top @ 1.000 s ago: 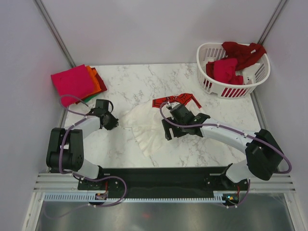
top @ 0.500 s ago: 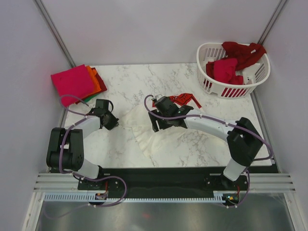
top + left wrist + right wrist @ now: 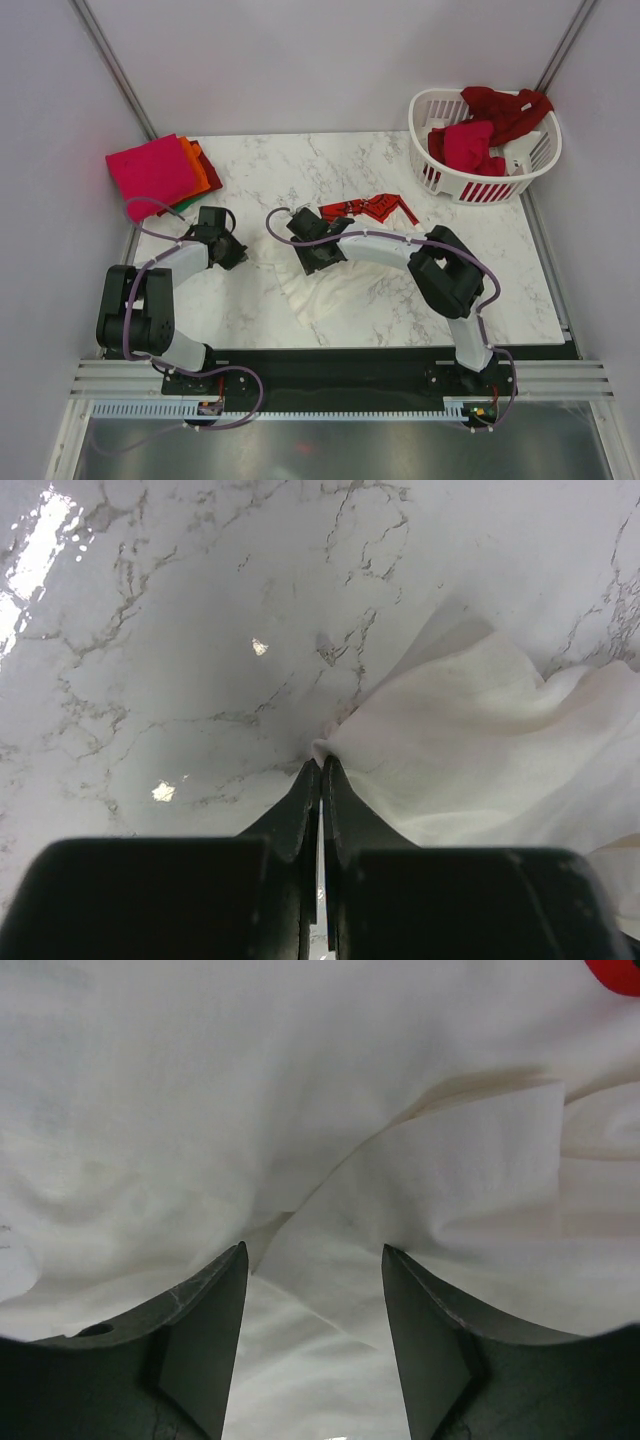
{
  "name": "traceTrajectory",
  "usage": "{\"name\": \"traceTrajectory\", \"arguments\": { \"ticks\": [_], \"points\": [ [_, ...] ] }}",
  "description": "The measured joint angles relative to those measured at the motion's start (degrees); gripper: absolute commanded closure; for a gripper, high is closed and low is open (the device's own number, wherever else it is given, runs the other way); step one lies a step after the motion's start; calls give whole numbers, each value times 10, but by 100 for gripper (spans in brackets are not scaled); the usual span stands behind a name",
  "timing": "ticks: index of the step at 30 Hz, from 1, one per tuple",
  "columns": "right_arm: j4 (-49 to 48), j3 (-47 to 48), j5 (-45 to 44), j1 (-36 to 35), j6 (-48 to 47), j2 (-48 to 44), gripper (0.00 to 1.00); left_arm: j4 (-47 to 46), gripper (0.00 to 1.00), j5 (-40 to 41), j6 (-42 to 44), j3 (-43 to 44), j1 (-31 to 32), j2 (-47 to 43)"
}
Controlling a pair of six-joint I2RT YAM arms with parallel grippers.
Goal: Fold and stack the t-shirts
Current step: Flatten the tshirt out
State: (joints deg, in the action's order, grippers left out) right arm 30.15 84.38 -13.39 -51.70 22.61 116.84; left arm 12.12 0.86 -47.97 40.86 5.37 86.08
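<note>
Left wrist; left gripper (image 3: 320,772) clamps cream t-shirt (image 3: 480,730) edge; right gripper (image 3: 314,1260) spread wide over it

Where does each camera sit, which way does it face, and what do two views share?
Top external: above and behind the arms, looking down on the white marble-patterned table; both arms show.
Left wrist: on the left arm, facing down at the tabletop; its black left hand shows, shut on the cream-white cloth t-shirt.
Right wrist: low over that t-shirt; the open right hand shows.
All three share the t-shirt.
</note>
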Motion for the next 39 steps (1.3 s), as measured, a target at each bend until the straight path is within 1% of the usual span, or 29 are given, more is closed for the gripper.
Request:
{"name": "traceTrajectory", "arguments": {
  "ticks": [3,4,6,7,9,10,13,18,23,30,32,35,37,39],
  "points": [
    [5,11,-11,-3,-4,10,44,-2,98,0,0,0,0,0],
    [5,13,-15,-3,-5,12,52,-2,98,0,0,0,0,0],
    [8,13,-20,-3,-8,16,62,-3,98,0,0,0,0,0],
    [8,13,-22,-3,-7,17,71,-3,98,0,0,0,0,0],
    [8,13,-26,-3,-9,19,80,-3,98,0,0,0,0,0],
    [8,13,-29,-3,-9,19,89,-3,98,0,0,0,0,0],
    [7,12,-36,-3,-8,19,100,-3,98,0,0,0,0,0],
    [5,6,-40,-3,-8,14,100,-3,98,0,0,0,0,0],
    [33,4,-57,-3,-14,-6,100,-3,98,0,0,0,0,0],
    [88,18,-93,5,-37,-110,100,-3,98,0,0,-2,0,-6],
    [99,27,-99,14,-44,-148,100,-1,98,1,0,-9,3,-28],
    [115,34,-107,36,-52,-208,100,21,98,5,5,-12,14,-108],
    [128,42,-114,54,-60,-252,100,43,98,8,13,2,21,-170],
    [140,57,-124,70,-69,-290,100,71,98,11,27,37,26,-215]
  ]
}}
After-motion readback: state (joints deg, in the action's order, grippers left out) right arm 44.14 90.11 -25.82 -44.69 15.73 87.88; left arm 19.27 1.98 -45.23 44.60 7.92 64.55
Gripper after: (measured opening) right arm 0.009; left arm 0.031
